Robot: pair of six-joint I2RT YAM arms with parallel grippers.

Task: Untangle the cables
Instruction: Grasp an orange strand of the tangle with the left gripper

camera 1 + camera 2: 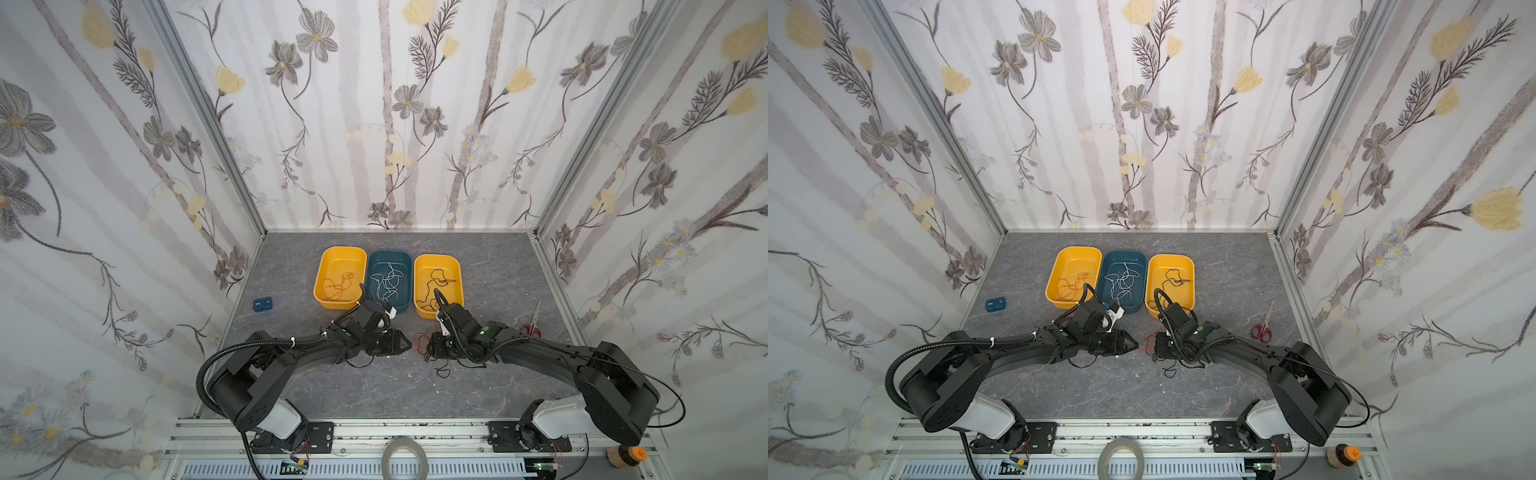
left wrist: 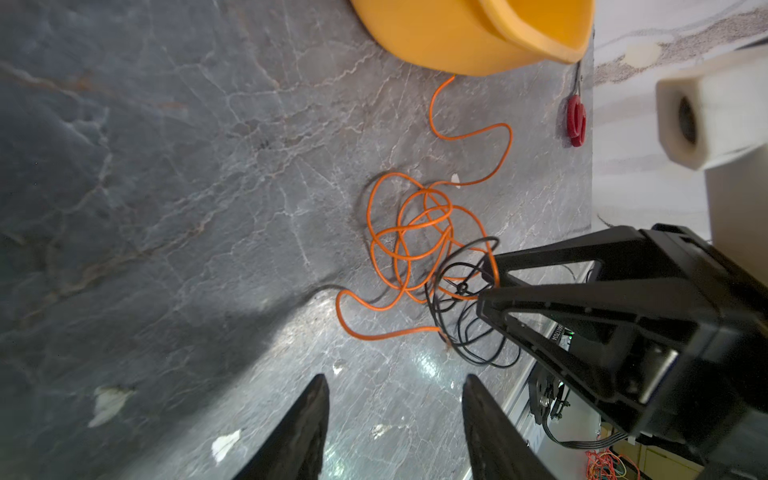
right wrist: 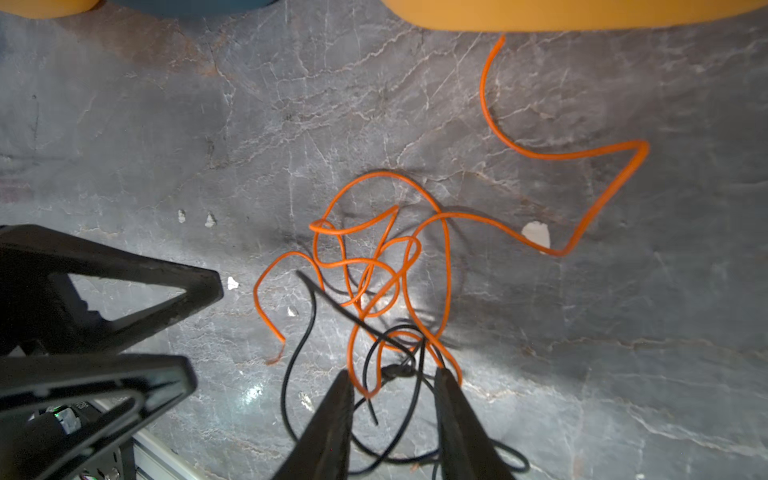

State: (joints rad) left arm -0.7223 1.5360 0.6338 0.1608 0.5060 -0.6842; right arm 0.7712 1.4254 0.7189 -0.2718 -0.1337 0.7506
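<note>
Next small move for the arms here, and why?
Probably close the right gripper on the strands it straddles: its open jaws sit either side of a knot in the black cable and a loop of orange cable. The left gripper, open and empty, sits short of the tangle.
</note>
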